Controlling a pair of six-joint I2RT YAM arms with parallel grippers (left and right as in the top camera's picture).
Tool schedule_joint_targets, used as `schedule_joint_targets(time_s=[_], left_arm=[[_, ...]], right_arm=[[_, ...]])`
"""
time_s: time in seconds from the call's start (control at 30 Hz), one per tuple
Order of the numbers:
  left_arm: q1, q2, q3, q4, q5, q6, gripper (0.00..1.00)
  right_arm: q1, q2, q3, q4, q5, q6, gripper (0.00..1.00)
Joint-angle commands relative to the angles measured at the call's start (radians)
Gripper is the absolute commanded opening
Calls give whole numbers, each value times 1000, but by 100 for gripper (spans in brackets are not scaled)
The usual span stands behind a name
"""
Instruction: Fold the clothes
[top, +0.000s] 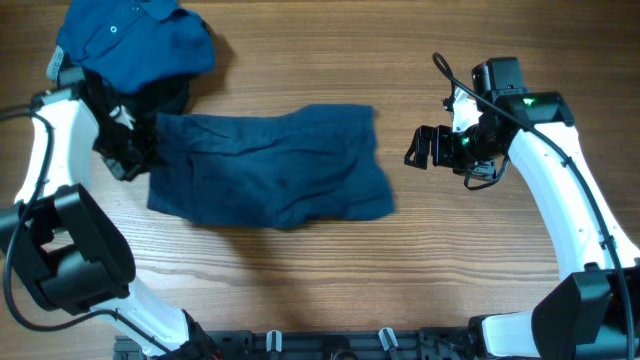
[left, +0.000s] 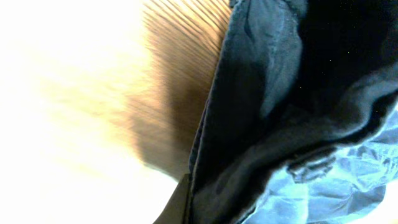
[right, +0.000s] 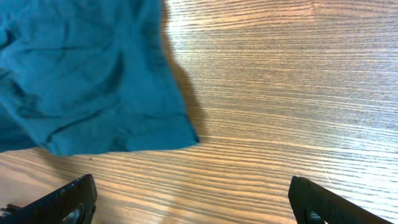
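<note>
A dark blue garment (top: 270, 165), which looks like a pair of shorts, lies spread and rumpled in the middle of the wooden table (top: 420, 260), its long side running from 9 to 3 o'clock. At about 10 o'clock from it a brighter blue collared shirt (top: 130, 38) sits bunched at the far corner, just beside the garment's upper left corner. The left gripper (top: 130, 152) is at the garment's 9 o'clock edge, against the cloth. Its wrist view is filled with dark folds and a patch of lighter blue fabric at 5 o'clock, and its jaws are shut, pinching the cloth. The right gripper (top: 420, 148) is over bare wood at 3 o'clock from the garment, near its edge but apart from it. Its fingers (right: 68, 199) stand wide apart with nothing between them, and the garment's corner lies at 11 o'clock in its wrist view.
</note>
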Motion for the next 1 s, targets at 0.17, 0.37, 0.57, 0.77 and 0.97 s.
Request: schedule_joint_targets(time_s=[0.17,0.37,0.57,0.77,0.97], left_arm=[[-70,-7,252,-171,-154,-50,4],[-204,-38,341,-241,-179,-53,4],[-370,-61,343,-275,-268,-106,4],[-531,-74,343,-294,-292,-147,4],[-671,-95,378,-268,-320,-213,4]], right_arm=[[2,-20,14,11,13,8,100],[2,-1,-1,53,13,10,100],[2,45,-64,121,13,34,100],[2,131,-89,176,13,60,100],[2,272,-89,248,16,79,100]])
